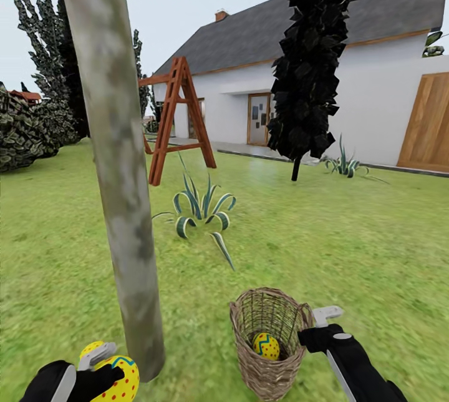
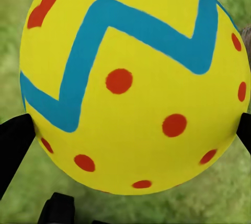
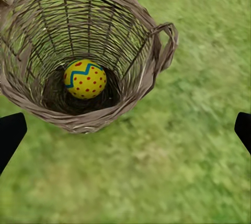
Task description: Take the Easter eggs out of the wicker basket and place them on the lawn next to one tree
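Head camera surveys the lawn (image 1: 349, 246) toward the house (image 1: 374, 102); right wrist camera peers closely into the shared wicker basket (image 1: 269, 352) (image 3: 78, 114).

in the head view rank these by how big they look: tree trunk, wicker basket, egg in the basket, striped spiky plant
As they look in the head view, nearness swaying it:
1. tree trunk, closest and spanning most of the frame's height
2. wicker basket and striped spiky plant, too alike to rank; the plant stands farther off
3. egg in the basket, smallest
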Controlling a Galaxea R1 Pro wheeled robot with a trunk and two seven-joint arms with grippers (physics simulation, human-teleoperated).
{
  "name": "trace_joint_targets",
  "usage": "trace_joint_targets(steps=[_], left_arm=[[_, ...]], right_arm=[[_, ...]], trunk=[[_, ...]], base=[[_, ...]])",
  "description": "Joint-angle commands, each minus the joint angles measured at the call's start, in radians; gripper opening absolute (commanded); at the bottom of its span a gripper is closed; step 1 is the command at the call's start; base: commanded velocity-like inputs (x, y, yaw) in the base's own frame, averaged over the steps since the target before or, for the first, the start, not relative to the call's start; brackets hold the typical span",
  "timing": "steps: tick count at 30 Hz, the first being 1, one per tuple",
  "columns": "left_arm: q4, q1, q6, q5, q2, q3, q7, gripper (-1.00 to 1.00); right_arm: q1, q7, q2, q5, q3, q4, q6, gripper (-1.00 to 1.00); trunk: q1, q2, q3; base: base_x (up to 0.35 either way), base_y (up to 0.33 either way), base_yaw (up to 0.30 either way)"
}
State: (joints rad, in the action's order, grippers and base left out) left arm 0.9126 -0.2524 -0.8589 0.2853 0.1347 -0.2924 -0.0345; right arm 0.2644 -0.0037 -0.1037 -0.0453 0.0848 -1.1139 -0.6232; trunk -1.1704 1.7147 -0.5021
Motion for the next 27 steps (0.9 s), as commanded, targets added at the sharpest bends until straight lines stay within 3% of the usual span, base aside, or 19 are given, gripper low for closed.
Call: trace_joint_targets(steps=[1,5,8,11,16,27], left_arm=[[0.0,-0.001,-0.005,-0.002,0.0,-0.002,-0.004,-1.0],[-0.001,-0.001,-0.005,-0.002,-0.001,-0.002,-0.004,-1.0],[0.016,0.001,-0.002,0.002,0.016,0.01,-0.011,-1.0],[0.033,0.001,0.007,-0.001,0.012,0.008,-0.01,-1.0],[0.048,0.001,0.035,-0.003,0.008,0.007,-0.008,-1.0],[0.048,0.001,0.064,-0.005,0.005,0.009,0.001,-1.0]], right_arm=[[0.001,-0.001,-0.001,-0.004,0.003,-0.001,-0.006,1.0],[0.001,0.002,-0.003,-0.004,0.001,-0.001,-0.005,1.0],[0.011,0.01,-0.02,-0.005,0.01,0.016,0.004,1.0],[0.013,0.01,-0.036,-0.012,0.006,0.033,0.011,1.0],[0.013,0.01,-0.033,-0.015,0.005,0.061,0.018,1.0],[0.013,0.008,-0.03,-0.016,0.004,0.063,0.01,1.0]], trunk=[[0.0,0.001,-0.001],[0.0,0.001,-0.001],[0.0,0.001,-0.001],[0.0,0.001,-0.001],[0.0,0.001,-0.001],[0.0,0.001,-0.001]], base=[[0.0,0.0,0.011],[0.0,0.0,0.003],[0.0,0.0,0.0],[0.0,0.0,0.0],[0.0,0.0,0.019],[0.0,0.0,0.273]])
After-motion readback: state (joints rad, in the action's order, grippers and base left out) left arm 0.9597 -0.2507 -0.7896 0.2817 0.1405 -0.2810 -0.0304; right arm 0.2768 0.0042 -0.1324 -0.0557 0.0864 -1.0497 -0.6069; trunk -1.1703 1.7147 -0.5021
